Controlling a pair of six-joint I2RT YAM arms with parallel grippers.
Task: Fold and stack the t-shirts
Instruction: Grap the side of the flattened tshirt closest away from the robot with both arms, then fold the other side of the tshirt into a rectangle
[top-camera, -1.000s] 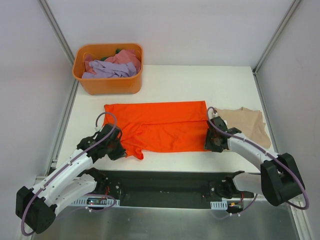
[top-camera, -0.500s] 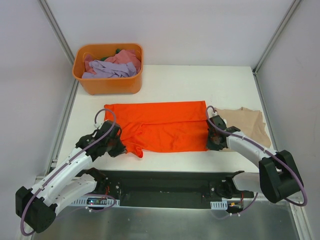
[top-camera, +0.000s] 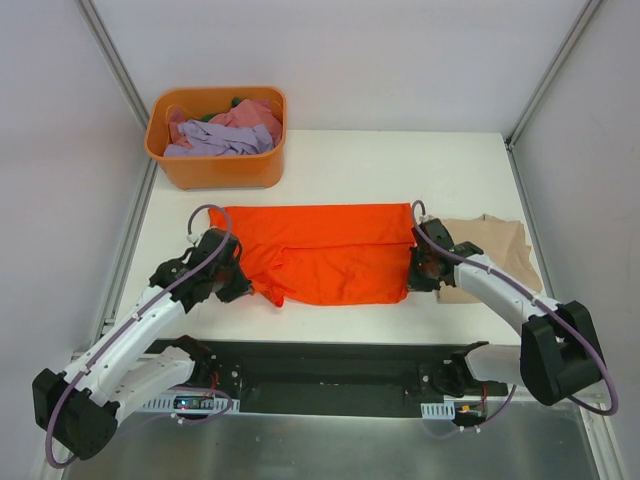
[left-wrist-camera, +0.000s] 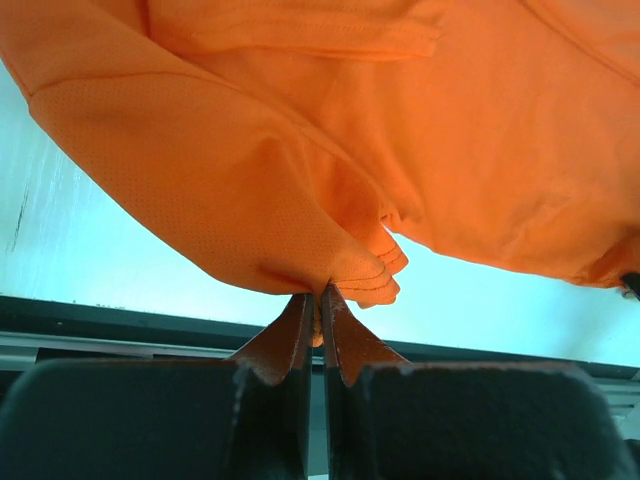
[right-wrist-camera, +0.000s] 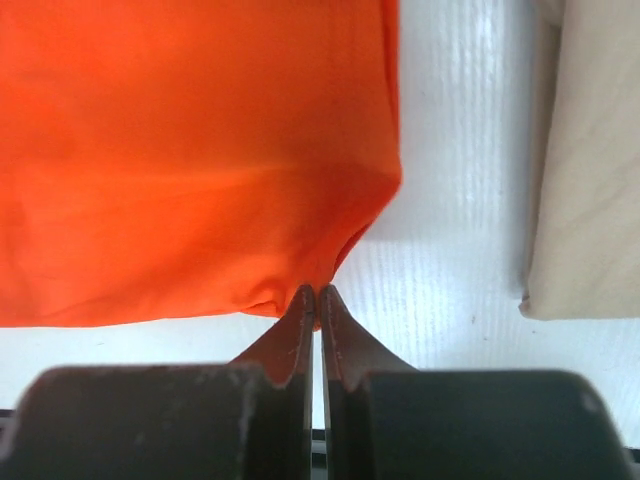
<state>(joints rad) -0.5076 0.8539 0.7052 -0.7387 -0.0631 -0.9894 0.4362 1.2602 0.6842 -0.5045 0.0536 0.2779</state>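
Observation:
An orange t-shirt (top-camera: 320, 250) lies spread across the middle of the white table, its near edge raised. My left gripper (top-camera: 238, 284) is shut on the shirt's near left edge; in the left wrist view the cloth (left-wrist-camera: 300, 180) bunches between the closed fingertips (left-wrist-camera: 318, 293). My right gripper (top-camera: 415, 275) is shut on the shirt's near right corner; the right wrist view shows the cloth (right-wrist-camera: 190, 150) pinched at the tips (right-wrist-camera: 316, 291). A folded beige t-shirt (top-camera: 490, 252) lies flat to the right and also shows in the right wrist view (right-wrist-camera: 590, 160).
An orange basket (top-camera: 216, 170) holding several crumpled shirts in lilac and pink stands at the back left. The table's dark front rail (top-camera: 330, 365) runs in front of both grippers. White walls enclose the table on three sides.
Both grippers have moved away from the front edge toward the back, carrying the shirt's near edge with them. The orange shirt still looks about as long front to back.

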